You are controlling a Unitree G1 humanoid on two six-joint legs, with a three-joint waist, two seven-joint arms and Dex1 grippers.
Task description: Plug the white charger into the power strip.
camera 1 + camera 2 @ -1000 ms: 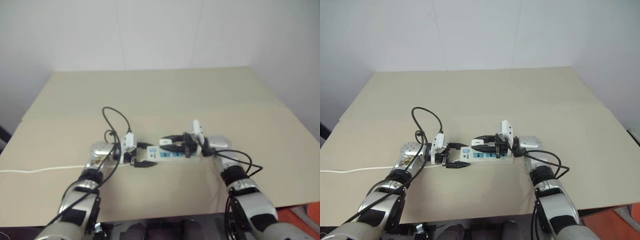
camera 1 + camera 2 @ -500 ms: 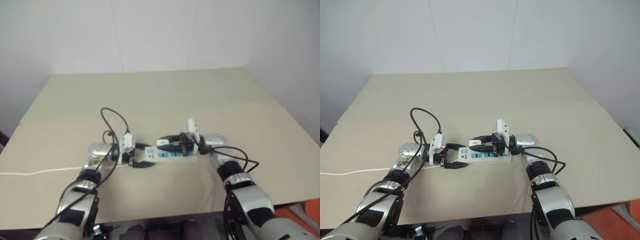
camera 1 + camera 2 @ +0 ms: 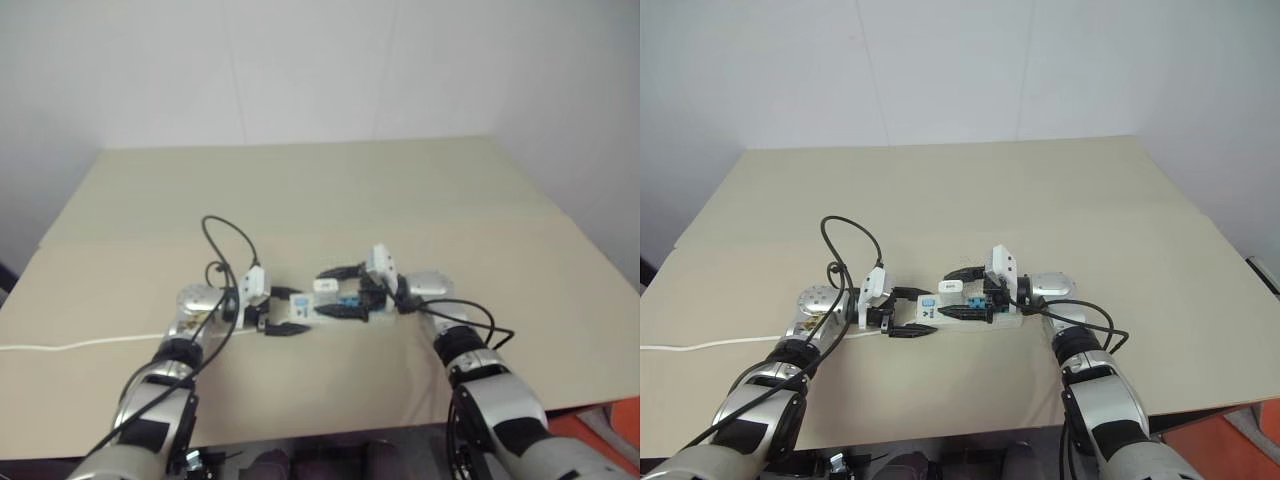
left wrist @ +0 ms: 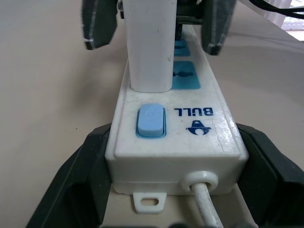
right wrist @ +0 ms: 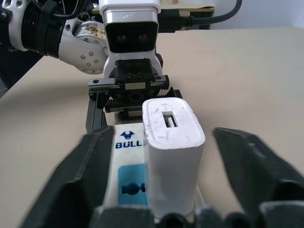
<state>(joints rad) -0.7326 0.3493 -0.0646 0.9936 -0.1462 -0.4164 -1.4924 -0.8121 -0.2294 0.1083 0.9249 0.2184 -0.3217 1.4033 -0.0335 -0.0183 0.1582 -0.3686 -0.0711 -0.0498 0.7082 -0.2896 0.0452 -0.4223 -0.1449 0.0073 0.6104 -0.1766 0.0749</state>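
Observation:
The power strip [image 4: 190, 137], a white bar with blue socket panels, lies on the tan table [image 3: 940, 190] in front of me. My left gripper [image 3: 915, 312] is shut on its switch end, one black finger on each side. The white charger [image 5: 172, 142] stands upright in the socket beside the blue switch [image 4: 150, 121]. My right gripper [image 3: 962, 292] is open, its two fingers [image 5: 92, 175] spread wide on either side of the charger [image 3: 951, 287] and not touching it.
The strip's thin white cord [image 3: 700, 343] runs off to the table's left edge. A black cable [image 3: 855, 240] loops above my left wrist. The table's front edge lies close below both arms.
My right gripper, shut on the charger a moment ago, has opened. The charger stays standing in the strip. The left gripper has kept its hold.

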